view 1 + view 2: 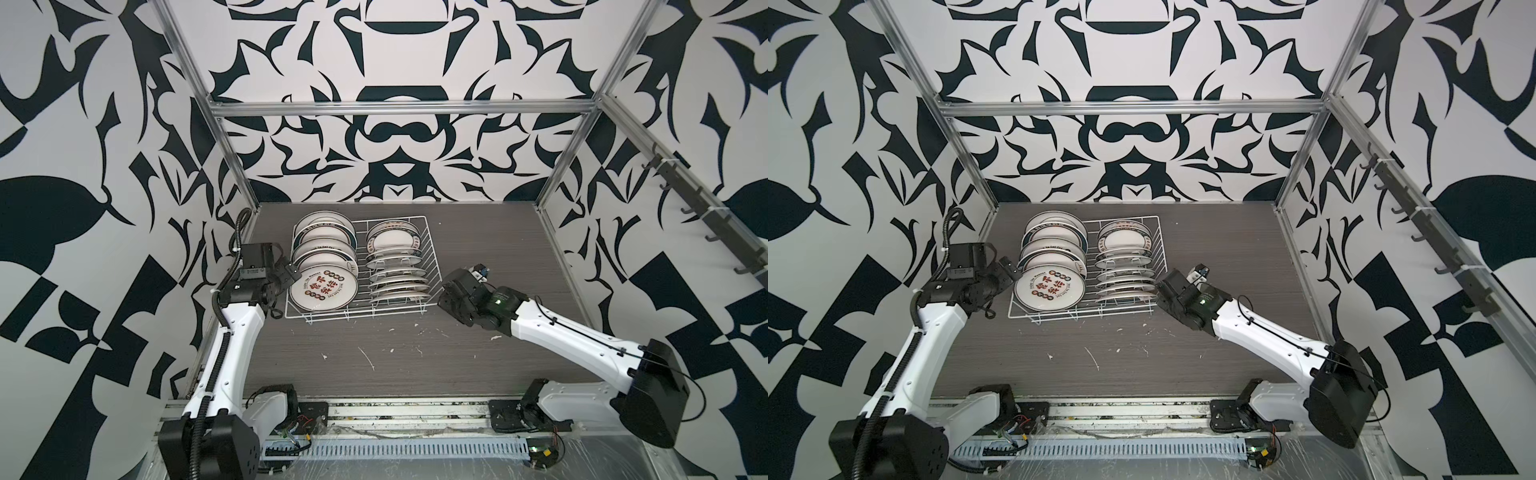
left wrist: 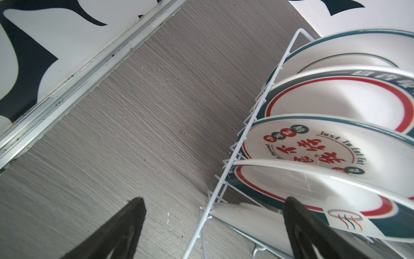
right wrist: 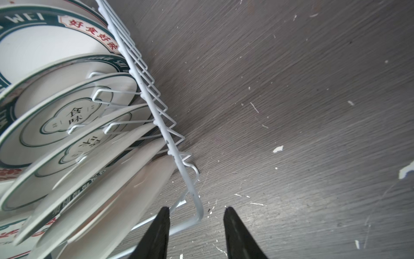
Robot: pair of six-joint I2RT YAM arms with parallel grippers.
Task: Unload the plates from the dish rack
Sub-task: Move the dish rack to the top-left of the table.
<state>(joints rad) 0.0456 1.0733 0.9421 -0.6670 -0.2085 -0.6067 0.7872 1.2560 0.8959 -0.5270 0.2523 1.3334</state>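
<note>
Since every plate I can make out sits in the dish rack (image 1: 360, 249), I reckon the unloading has not really started. In both top views nothing lies out on the table (image 1: 374, 357) except white flecks and scratches. The rack stands toward the far left part of the table and holds 2 rows of plates (image 1: 323, 288). The bigger ones lean in the row on my left arm's side, and the smaller ones stand between prongs in the row on my right arm's side. My left arm (image 1: 237, 328) has its jaws spread wide and empty just beside the rack. In the left wrist view 1 finger (image 2: 125, 224) hangs over bare table and the other over the nearest plates, with the rack's side wire (image 2: 220, 186) between them. My right arm (image 1: 573, 332) reaches to the rack's near corner on its own side, jaws parted more narrowly and gripping nothing. In the right wrist view the corner wire (image 3: 201, 208) shows in the gap, though I cannot tell whether the jaws are down level with it. So all the plates are left to lift out. I judge the step in hand to be setting my grippers at the rack's two sides, probably to nudge the rack itself.
</note>
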